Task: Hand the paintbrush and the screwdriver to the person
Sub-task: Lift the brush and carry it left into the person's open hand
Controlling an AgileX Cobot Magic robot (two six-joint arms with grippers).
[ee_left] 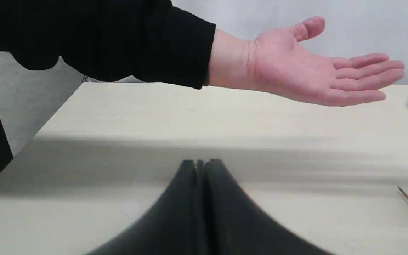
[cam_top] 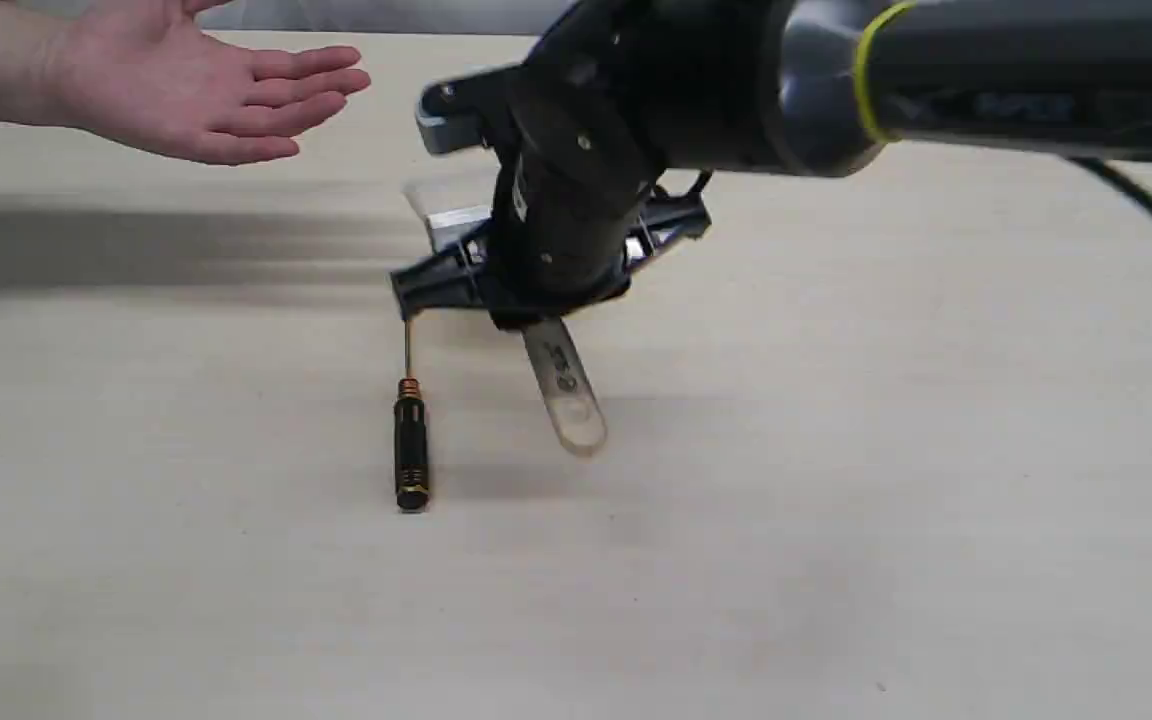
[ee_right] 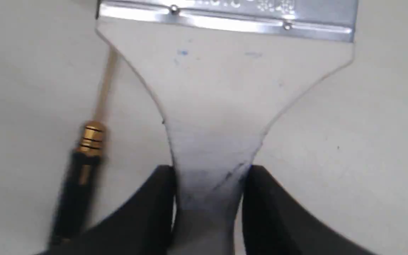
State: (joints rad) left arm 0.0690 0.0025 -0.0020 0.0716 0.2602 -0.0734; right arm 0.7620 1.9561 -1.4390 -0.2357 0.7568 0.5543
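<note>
The paintbrush (ee_right: 218, 88) is held by its narrow clear plastic neck, with my right gripper (ee_right: 209, 180) shut on it. Its metal ferrule (ee_right: 225, 17) points away from the wrist. In the exterior view its printed handle (cam_top: 564, 390) sticks out below the right gripper (cam_top: 536, 285), seemingly a little above the table. The screwdriver (cam_top: 410, 450) lies flat just left of the brush, its shaft running under the gripper. The person's hand (cam_top: 186, 90) is held open, palm up, at the far left. My left gripper (ee_left: 200, 166) is shut and empty, well short of that hand (ee_left: 313, 71).
The pale table (cam_top: 836, 500) carries only these tools. A black sleeve (ee_left: 101, 39) covers the person's forearm. The table's left edge (ee_left: 55, 117) drops off to a grey floor. The right arm (cam_top: 936, 70) spans the upper right of the exterior view.
</note>
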